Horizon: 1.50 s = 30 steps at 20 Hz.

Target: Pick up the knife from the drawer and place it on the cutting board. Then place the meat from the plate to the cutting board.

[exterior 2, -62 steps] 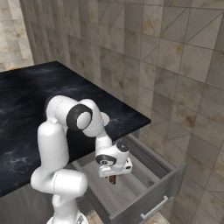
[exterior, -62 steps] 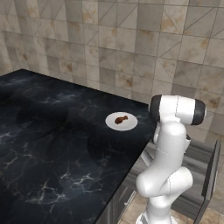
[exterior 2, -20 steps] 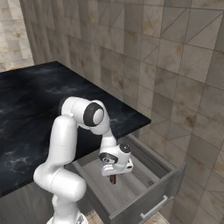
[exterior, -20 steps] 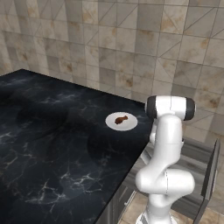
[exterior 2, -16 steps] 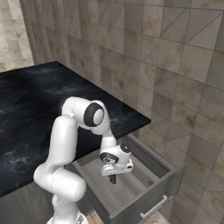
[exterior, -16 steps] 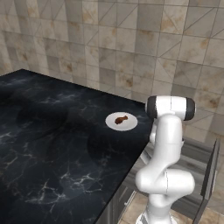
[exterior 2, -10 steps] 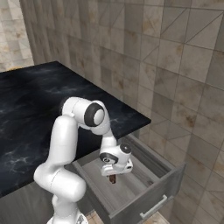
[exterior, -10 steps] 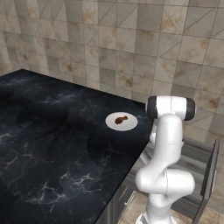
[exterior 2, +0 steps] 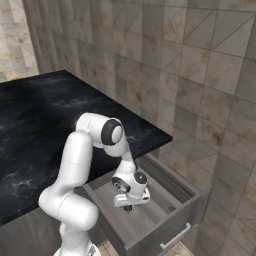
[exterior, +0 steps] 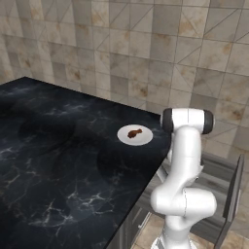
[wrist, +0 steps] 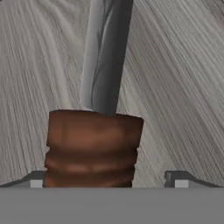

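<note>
while unlabelled, the knife (wrist: 103, 74) seemingly sits between open hand (wrist: 113, 177).

Black marble counter (exterior: 53, 160) with white veins; beige-brown tiled wall (exterior: 146, 53) behind; grey wood-grain cabinet fronts (exterior 2: 20, 235) below counter.

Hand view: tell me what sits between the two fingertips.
The knife's brown ribbed handle sits between the fingertips of the open gripper, nearer one tip. Its grey blade runs away over the drawer's wood-grain floor.
</note>
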Available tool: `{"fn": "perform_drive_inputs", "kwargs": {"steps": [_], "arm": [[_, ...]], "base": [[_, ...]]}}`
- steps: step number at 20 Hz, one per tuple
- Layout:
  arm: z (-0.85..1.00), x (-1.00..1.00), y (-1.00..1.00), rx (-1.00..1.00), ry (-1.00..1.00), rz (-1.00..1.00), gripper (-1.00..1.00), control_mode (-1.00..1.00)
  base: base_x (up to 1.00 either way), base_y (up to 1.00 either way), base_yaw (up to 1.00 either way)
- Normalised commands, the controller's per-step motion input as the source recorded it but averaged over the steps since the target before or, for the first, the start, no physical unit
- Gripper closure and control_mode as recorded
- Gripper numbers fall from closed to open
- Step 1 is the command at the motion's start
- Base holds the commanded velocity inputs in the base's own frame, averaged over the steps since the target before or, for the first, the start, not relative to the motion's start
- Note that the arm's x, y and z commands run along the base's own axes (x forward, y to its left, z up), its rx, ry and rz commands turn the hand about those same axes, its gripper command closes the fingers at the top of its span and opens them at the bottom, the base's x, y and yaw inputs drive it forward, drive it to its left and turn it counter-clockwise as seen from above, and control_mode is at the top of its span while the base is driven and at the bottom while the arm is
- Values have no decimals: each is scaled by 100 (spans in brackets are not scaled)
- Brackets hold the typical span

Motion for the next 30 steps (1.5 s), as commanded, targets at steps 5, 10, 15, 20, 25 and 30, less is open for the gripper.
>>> {"fn": "perform_drive_inputs", "kwargs": {"steps": [5, 10, 15, 20, 25, 30], "arm": [[-85, 3, 15, -10, -3, -4, 100, -100], [-62, 0, -23, 0, 0, -5, 100, -100], [-7, -2, -62, 11, 2, -11, 100, -100], [36, -23, -69, 17, 3, -9, 100, -100], [85, -30, -45, 12, 0, -4, 100, -100], [100, -15, -5, 0, 2, -2, 100, -100]], "base": [[0, 0, 0], [0, 0, 0], [0, 0, 0], [0, 0, 0], [0, 0, 0], [0, 0, 0]]}}
